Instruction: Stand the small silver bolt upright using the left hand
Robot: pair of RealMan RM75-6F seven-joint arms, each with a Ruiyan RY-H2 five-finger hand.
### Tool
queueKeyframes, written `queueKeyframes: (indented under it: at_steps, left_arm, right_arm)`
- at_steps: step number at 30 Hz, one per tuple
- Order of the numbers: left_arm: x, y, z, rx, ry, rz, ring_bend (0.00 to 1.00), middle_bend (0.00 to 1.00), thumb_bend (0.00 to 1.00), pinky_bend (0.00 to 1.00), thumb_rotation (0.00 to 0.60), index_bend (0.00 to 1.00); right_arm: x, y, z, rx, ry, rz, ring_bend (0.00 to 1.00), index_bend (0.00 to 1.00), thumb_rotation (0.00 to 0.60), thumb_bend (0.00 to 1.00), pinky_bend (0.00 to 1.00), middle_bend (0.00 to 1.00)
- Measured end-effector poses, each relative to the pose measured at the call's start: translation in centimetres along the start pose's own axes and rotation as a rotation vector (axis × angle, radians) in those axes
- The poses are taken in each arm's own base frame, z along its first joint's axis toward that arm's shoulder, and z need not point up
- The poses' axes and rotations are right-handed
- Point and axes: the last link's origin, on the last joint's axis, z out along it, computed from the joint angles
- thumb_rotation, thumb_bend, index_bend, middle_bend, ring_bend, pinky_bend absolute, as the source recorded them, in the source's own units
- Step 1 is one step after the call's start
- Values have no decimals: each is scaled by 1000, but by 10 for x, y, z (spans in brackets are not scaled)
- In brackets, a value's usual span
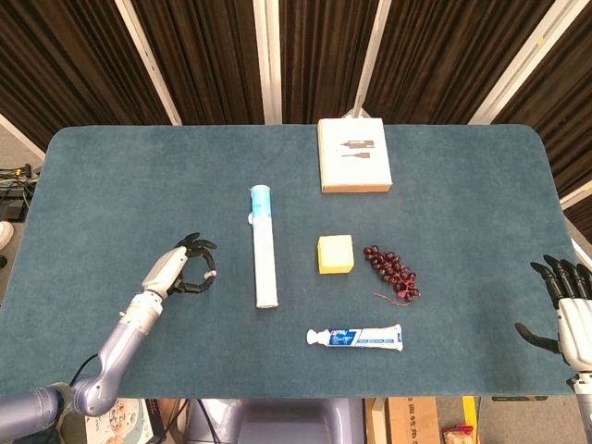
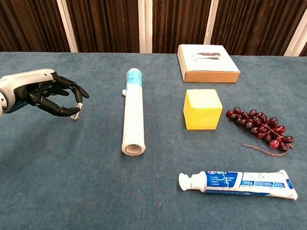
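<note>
Broadly, the blue-green table (image 1: 111, 176) carries everything; the white tube with a blue cap (image 2: 132, 110) lies lengthwise near the middle, the flat cardboard box (image 2: 208, 63) sits at the far side, and the toothpaste tube (image 2: 238, 181) lies along the near edge; the yellow cube (image 2: 202, 109) stands just left of the dark grapes (image 2: 259, 127). Left of the white tube, the left hand (image 2: 41, 93) pinches the small silver bolt (image 2: 74, 117) between thumb and fingertip, just above the cloth; the right hand (image 1: 573, 310) hovers above the table's right edge, fingers spread and holding nothing.
</note>
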Motion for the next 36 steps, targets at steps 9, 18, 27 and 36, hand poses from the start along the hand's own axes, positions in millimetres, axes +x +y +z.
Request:
queueKeyframes:
  at_steps: [9,18,27,36]
  left_arm:
    - [3,-19,-2,-52,-67,-210,7,246,556,0,600,610]
    - [3,-43,-4,-105,-89,-144,7,248,554,0,600,613]
    - [-2,-50,-8,-173,-68,-124,7,252,549,0,600,621]
    - [-4,-62,-8,-179,-48,-153,7,257,548,0,600,637]
  right_arm:
    - [-1,-1,0,5,-9,3,62,165,600,154,0,109]
    - [-1,-1,0,8,-12,7,62,165,600,154,0,108]
    - [-3,-2,0,12,-17,9,62,165,600,154,0,108]
    - [-3,-1,1,10,-15,11,62,165,600,154,0,108]
